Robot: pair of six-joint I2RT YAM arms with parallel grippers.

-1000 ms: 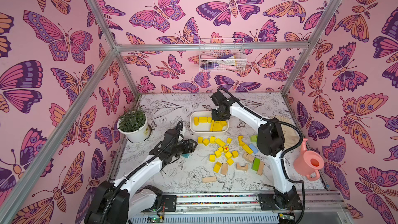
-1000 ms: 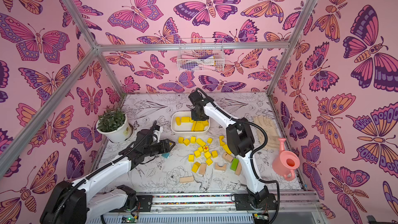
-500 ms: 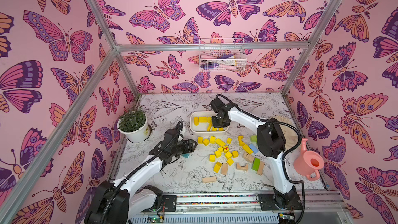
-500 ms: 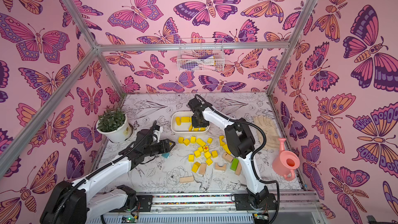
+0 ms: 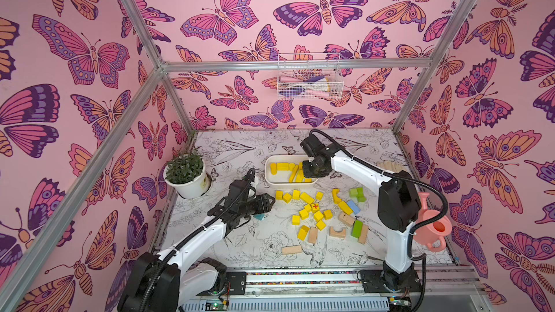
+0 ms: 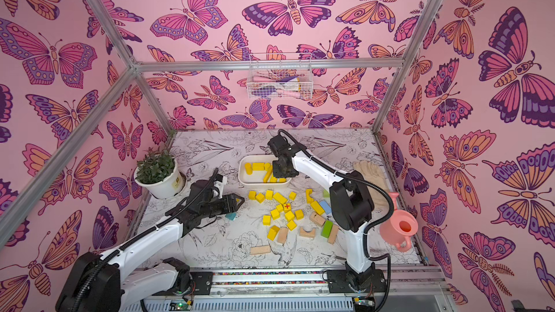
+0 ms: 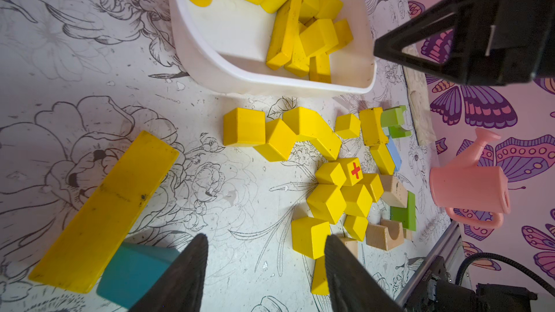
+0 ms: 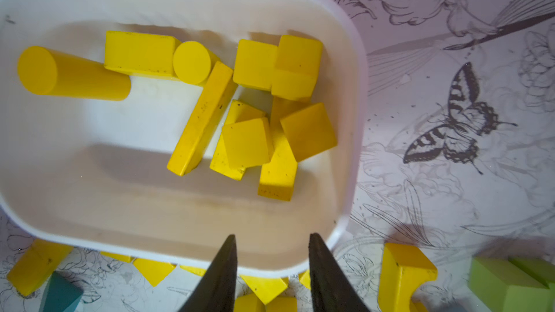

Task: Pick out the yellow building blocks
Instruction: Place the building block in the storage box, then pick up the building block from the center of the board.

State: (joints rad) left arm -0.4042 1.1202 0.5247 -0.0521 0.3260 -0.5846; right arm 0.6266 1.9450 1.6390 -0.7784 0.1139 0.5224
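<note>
Several yellow building blocks (image 8: 249,142) lie in the white tray (image 5: 276,179), which also shows in the left wrist view (image 7: 240,40). More yellow blocks (image 5: 312,214) are scattered on the table in front of it, among them a cube with a red cross (image 7: 354,171). My right gripper (image 8: 271,237) hangs open and empty over the tray's right end (image 5: 310,175). My left gripper (image 7: 265,238) hovers open and empty over bare table, left of the loose blocks (image 5: 271,201). A long yellow plank (image 7: 105,211) lies beside a teal block (image 7: 132,271).
Tan wooden blocks (image 5: 345,219), green blocks (image 5: 357,195) and a blue block (image 5: 353,207) mix with the yellow ones. A potted plant (image 5: 186,175) stands at the left and a pink watering can (image 5: 432,226) at the right. A wire basket (image 5: 309,81) hangs on the back wall.
My right gripper has moved level over the tray's right end, and its jaws have widened. The left arm has not moved.
</note>
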